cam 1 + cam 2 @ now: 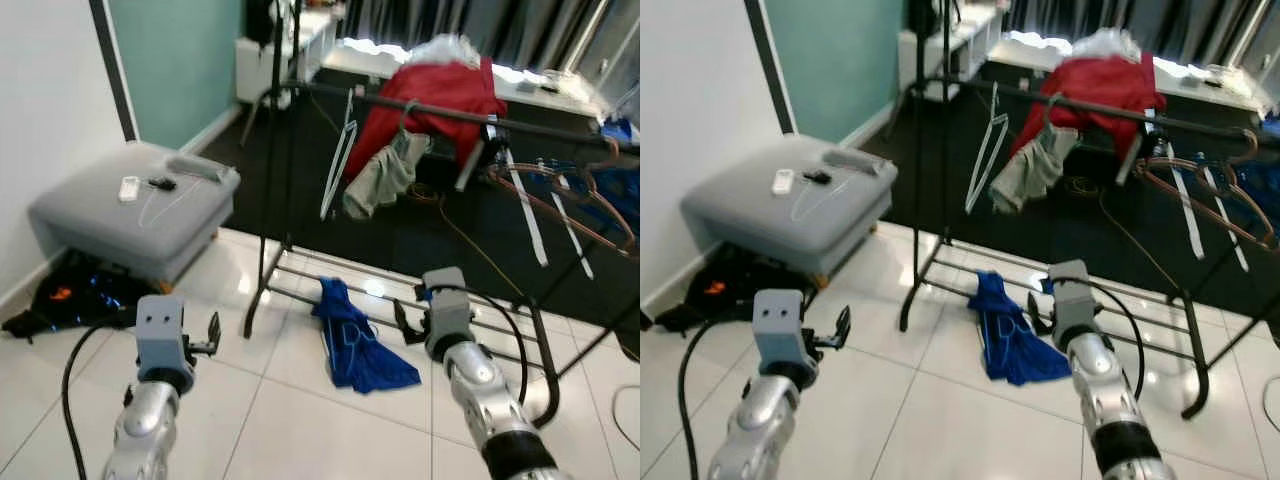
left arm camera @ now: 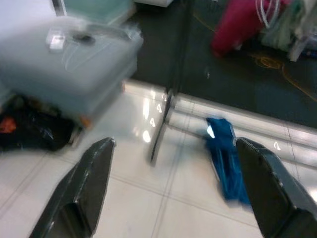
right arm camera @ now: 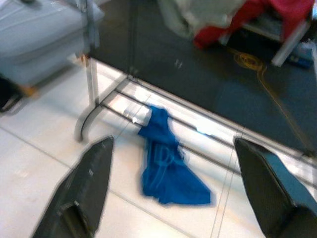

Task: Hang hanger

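Left eye view recorded the left gripper (image 1: pixel 212 335) and right gripper (image 1: pixel 405 322) both spread apart, empty; white hanger (image 1: pixel 338 160) hung on the rack rail (image 1: pixel 440 110), beyond and above them.

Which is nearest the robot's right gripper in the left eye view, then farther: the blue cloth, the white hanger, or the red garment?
From the right gripper:
1. Blue cloth, on the floor beside it.
2. White hanger, hanging on the rail.
3. Red garment, draped at the back.
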`<state>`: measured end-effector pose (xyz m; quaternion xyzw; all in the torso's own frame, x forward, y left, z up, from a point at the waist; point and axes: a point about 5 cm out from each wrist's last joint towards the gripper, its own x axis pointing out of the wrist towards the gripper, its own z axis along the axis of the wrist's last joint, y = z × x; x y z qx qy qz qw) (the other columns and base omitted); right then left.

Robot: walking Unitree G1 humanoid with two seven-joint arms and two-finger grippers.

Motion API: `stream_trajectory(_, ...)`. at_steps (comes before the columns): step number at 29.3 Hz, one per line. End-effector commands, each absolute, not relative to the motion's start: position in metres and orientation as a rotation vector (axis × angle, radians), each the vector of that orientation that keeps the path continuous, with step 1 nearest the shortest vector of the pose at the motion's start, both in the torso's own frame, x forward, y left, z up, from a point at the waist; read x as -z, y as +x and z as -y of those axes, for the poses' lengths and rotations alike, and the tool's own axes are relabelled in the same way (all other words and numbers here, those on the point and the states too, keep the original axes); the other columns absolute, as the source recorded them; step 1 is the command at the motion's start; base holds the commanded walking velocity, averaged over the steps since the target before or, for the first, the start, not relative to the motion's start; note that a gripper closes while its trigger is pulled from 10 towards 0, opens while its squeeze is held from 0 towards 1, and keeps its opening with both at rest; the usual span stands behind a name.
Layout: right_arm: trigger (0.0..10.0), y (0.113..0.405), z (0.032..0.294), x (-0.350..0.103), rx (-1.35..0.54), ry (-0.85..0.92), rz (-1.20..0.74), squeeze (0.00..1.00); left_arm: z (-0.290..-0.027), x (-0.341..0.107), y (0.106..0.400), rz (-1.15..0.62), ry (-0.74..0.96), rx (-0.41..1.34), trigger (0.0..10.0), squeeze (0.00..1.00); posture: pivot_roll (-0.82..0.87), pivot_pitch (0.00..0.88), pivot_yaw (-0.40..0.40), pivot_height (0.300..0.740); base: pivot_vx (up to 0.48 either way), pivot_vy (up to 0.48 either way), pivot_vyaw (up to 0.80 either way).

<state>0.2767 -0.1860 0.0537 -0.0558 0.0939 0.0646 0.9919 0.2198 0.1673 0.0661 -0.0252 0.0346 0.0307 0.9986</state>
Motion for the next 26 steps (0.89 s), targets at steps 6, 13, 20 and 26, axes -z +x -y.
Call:
stream_trajectory(6,10.0,0.242,0.176,-0.062,-0.198,-0.032,-0.146,0.0,-0.146,-0.061,0.205,-0.112,-0.128,0.009,10.0,0.0,-0.02,0.0,-0.096,0.74,0.0,0.0,0.0)
stream_trajectory(13,10.0,0.228,0.163,-0.06,-0.318,0.034,-0.158,0.0,-0.136,-0.052,0.185,-0.189,-0.244,0.118,10.0,0.0,-0.02,0.0,-0.072,0.74,0.0,0.0,0.0)
stream_trajectory(20,10.0,0.227,0.151,-0.057,-0.339,0.067,-0.182,0.0,-0.143,-0.055,0.185,-0.164,-0.406,0.224,10.0,0.0,-0.02,0.0,-0.021,0.74,0.0,0.0,0.0)
stream_trajectory(26,10.0,0.214,0.15,-0.059,-0.339,-0.023,-0.193,0.0,-0.159,-0.077,0.194,-0.044,-0.283,0.068,10.0,0.0,-0.03,0.0,-0.039,0.74,0.0,0.0,0.0)
